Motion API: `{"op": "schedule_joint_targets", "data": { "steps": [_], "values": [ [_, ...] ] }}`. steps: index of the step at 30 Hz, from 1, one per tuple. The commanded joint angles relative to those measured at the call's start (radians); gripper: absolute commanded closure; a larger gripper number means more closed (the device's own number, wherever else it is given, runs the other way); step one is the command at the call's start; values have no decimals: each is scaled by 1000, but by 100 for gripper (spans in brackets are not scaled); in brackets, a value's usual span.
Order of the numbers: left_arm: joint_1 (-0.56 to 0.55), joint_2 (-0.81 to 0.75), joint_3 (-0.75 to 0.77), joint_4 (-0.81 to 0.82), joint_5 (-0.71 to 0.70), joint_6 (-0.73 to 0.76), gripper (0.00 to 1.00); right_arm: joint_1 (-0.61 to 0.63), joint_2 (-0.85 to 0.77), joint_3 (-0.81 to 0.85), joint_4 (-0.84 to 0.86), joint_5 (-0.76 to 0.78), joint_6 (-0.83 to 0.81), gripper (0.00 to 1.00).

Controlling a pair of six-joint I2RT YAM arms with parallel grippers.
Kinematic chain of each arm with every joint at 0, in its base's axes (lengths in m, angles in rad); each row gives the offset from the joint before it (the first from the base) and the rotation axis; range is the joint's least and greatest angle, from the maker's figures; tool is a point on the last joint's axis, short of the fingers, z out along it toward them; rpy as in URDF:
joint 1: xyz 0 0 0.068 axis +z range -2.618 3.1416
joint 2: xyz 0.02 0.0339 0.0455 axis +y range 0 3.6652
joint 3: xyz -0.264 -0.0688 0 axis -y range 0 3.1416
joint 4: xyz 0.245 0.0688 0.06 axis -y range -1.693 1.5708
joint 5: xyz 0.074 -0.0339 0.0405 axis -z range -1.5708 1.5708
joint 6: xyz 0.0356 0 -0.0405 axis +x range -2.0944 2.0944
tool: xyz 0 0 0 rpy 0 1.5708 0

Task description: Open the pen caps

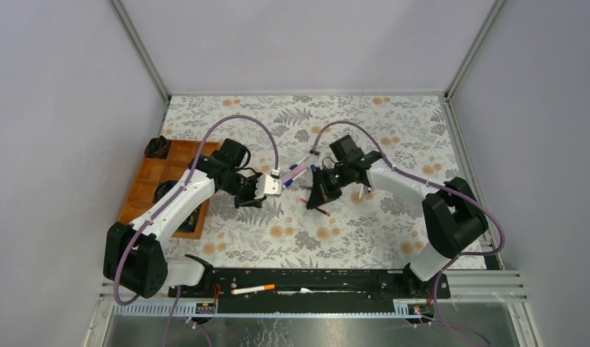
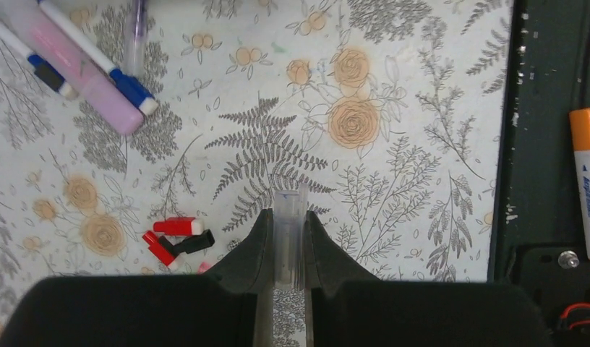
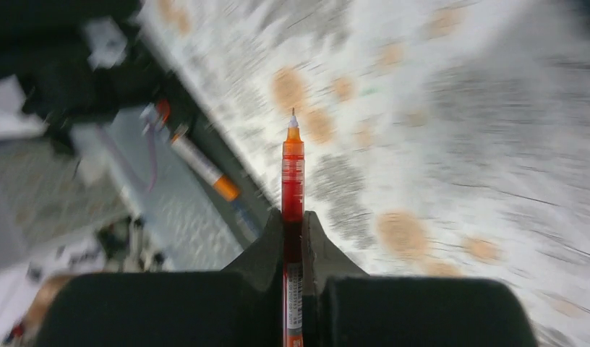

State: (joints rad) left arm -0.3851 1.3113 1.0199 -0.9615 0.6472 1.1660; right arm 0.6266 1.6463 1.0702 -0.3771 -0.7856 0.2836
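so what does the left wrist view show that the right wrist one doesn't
Only the left wrist view: the left hand shut on a clear cap, loose red caps and a black cap lying nearby, a pink highlighter beside blue-ended pens. Only the right wrist view: the right hand shut on an uncapped orange-red pen, tip bare; the rest is blurred. Both: the floral tablecloth and an orange-ended pen on the black base strip, likely the same one.

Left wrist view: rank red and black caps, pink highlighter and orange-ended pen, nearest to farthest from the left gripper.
From the left gripper:
1. Red and black caps, just left.
2. Pink highlighter, upper left.
3. Orange-ended pen, far right.
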Motion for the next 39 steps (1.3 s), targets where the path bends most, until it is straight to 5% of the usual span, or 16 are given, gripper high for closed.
{"op": "schedule_joint_targets", "data": {
  "steps": [1, 6, 12, 18, 25, 29, 39],
  "values": [
    [0, 46, -59, 184, -79, -135, 100, -111, -93, -1, 35, 462, 84, 100],
    [2, 151, -149, 350, -225, -194, 100, -161, -95, -36, 76, 813, 105, 100],
    [15, 225, -187, 463, -302, -247, 100, -162, 43, 13, 97, 971, 89, 100],
    [40, 259, -185, 495, -314, -277, 86, -163, 147, 60, 123, 1059, 95, 100],
    [68, 226, -197, 455, -258, -260, 52, -162, 223, 65, 115, 1096, 102, 95],
    [70, 190, -178, 400, -221, -245, 47, -162, 215, 25, 131, 1120, 101, 75],
    [129, 176, 50, 151, 6, -325, 47, -163, 175, 9, 129, 1120, 94, 67]
  ]
}}
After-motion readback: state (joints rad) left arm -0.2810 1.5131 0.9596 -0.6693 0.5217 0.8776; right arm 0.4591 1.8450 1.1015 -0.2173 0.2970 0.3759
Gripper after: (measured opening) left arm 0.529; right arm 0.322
